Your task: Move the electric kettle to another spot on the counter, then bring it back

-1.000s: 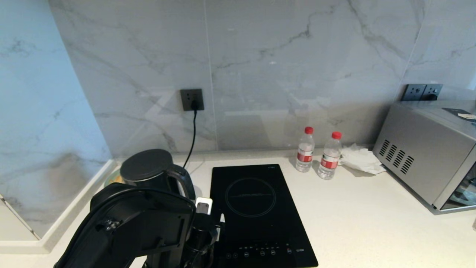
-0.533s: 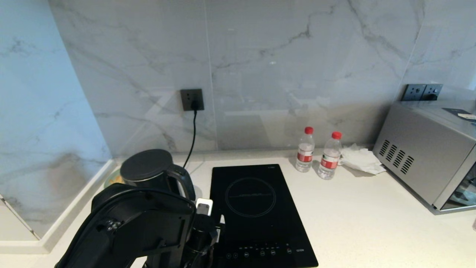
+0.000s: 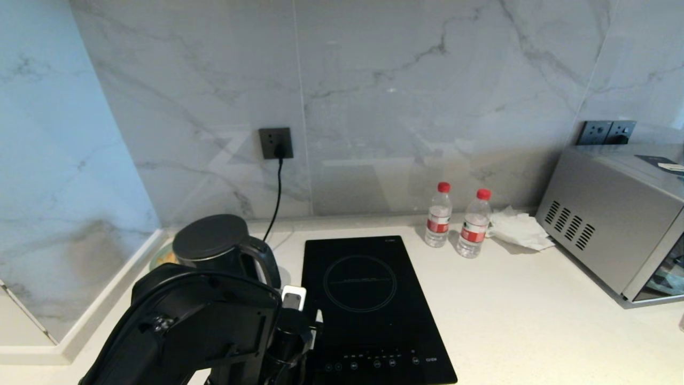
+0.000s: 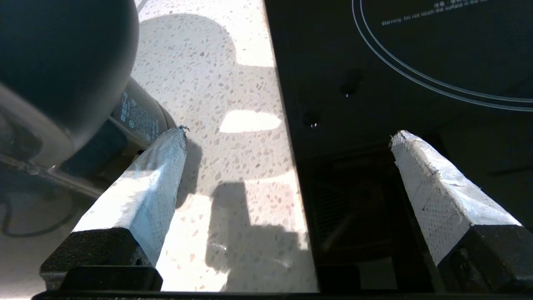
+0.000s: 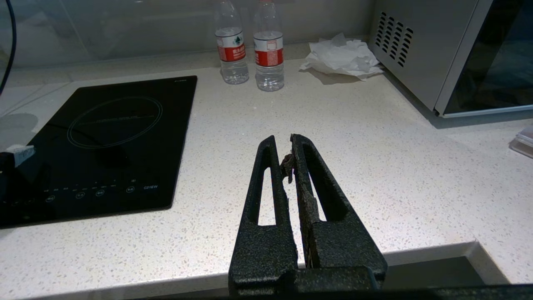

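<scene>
A flat black glass induction hob (image 3: 368, 305) lies on the worktop. Beside its far right corner stand two clear red-capped plastic water bottles (image 3: 438, 215), just beside a crumpled white paper towel (image 3: 519, 229). A silver metal microwave oven (image 3: 614, 214) sits rightmost.

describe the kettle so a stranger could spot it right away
Start at the black hob on the white counter. The kettle stands just left of it, in the back corner below the wall socket. It is the only tall black jug there, with a flat grey lid and loop handle.
</scene>
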Controlling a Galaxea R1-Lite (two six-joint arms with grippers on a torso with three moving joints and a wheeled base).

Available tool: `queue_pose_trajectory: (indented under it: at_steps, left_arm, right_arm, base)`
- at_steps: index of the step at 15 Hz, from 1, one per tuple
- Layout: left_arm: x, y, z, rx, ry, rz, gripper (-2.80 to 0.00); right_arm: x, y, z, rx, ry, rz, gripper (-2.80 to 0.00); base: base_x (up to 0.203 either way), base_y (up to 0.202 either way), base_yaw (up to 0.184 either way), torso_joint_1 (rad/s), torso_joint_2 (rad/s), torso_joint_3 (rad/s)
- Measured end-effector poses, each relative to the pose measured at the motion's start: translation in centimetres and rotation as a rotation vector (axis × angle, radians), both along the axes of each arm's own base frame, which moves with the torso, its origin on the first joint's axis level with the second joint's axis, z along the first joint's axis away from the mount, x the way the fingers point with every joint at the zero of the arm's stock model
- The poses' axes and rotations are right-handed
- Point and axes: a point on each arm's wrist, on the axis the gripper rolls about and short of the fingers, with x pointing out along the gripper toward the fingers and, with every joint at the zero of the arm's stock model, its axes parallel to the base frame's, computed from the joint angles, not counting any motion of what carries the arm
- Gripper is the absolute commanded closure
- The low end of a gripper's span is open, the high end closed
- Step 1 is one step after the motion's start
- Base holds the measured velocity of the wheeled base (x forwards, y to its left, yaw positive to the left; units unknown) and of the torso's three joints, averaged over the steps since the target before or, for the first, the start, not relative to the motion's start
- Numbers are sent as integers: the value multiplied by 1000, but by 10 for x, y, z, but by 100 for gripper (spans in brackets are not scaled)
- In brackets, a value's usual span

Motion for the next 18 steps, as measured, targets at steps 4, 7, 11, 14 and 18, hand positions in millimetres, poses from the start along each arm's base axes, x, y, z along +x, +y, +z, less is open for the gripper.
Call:
queue_pose_trajectory:
  at_steps: [4,7,11,14,18]
  left_arm:
    - [-3,0,-1,19,8,-10,-280]
    - [-3,0,0,30,8,-15,-280]
    - [-6,0,-1,31,20,-36,-280]
    - [-7,1,0,31,24,-45,-280]
    - [-6,0,0,45,18,-51,-280]
  right_arm:
    - [0,0,0,0,0,0,0]
    - [0,0,0,0,0,0,0]
    - [0,0,0,0,0,0,0]
    - [0,0,0,0,0,0,0]
    - [0,0,0,0,0,0,0]
  base:
    - [0,0,0,0,0,0]
    - [0,0,0,0,0,0]
    - [0,0,0,0,0,0]
    - [0,0,0,0,0,0]
    - [0,0,0,0,0,0]
